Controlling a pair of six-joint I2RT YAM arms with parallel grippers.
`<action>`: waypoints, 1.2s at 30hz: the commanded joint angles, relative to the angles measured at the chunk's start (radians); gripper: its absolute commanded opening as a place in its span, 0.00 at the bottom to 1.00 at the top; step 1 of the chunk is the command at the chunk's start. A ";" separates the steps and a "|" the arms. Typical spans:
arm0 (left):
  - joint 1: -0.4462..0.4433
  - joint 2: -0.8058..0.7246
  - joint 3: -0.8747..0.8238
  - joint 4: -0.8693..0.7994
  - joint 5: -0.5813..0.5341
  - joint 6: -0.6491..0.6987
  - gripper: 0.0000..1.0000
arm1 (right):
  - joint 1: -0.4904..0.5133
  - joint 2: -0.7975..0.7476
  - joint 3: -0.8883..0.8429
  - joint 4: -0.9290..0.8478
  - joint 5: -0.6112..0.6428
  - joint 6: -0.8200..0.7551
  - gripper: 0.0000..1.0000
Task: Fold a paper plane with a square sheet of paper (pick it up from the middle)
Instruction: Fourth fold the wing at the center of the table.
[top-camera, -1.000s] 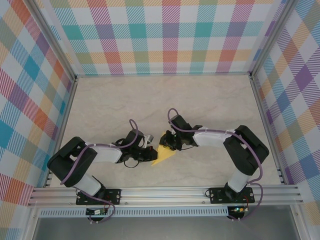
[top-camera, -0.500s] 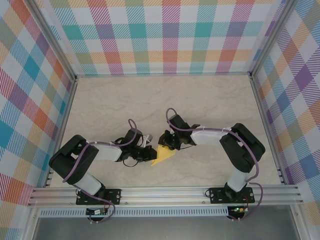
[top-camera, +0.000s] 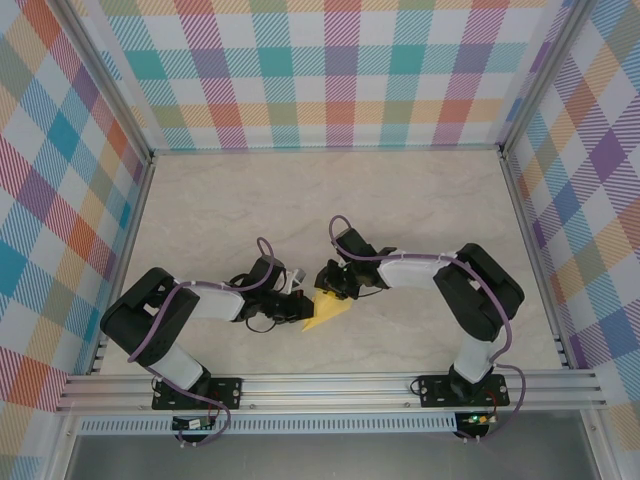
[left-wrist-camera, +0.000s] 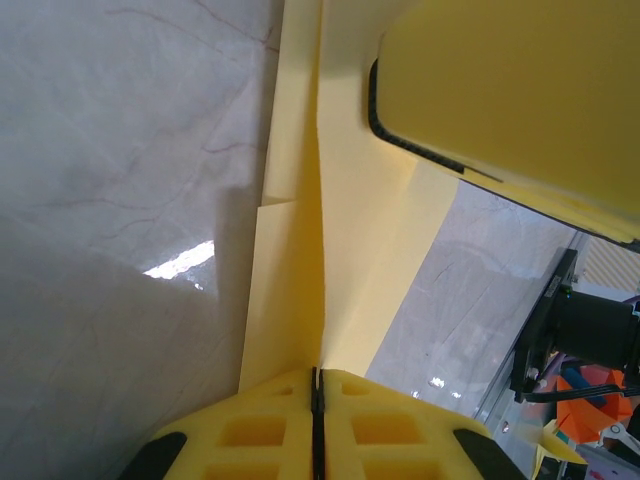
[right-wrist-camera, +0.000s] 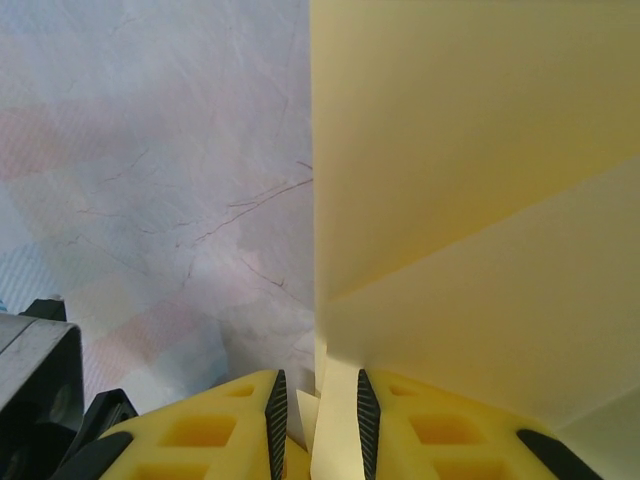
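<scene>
Yellow and creased into a wedge, the square sheet of paper (top-camera: 330, 312) lies on the pale marbled counter (top-camera: 250, 210) between the two grippers. Its long axis runs on a slant: the broad end sits right under the right gripper (top-camera: 328, 285), and the narrow tip points away from it toward the near rail, just beside the left gripper (top-camera: 303, 305). In the left wrist view the yellow fingers (left-wrist-camera: 260, 435) are clenched with only a hairline seam between them. A raised fold of the paper runs straight out from that seam, so the left gripper is grasping the sheet along its crease. A large yellow block with a black rim (left-wrist-camera: 500, 90) covers the far part of the paper there; it is blurred and cut off by the frame. In the right wrist view the two fingers (right-wrist-camera: 210, 430) stand a little apart with an edge of paper between them. I cannot tell whether the pads press on it or stand loose around it. The sheet spreads ahead and to one side of that gripper, one flap overlapping another, and its outer edges are cut off by the picture.
</scene>
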 joint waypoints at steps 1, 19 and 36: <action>0.008 0.024 0.011 0.005 -0.011 0.001 0.09 | 0.005 0.019 0.022 -0.006 -0.007 0.003 0.28; 0.017 0.023 -0.004 0.030 -0.010 -0.026 0.08 | 0.005 0.027 0.030 0.010 -0.021 -0.008 0.29; 0.031 0.014 -0.025 0.062 -0.005 -0.052 0.08 | 0.005 -0.034 0.013 0.013 0.019 -0.017 0.33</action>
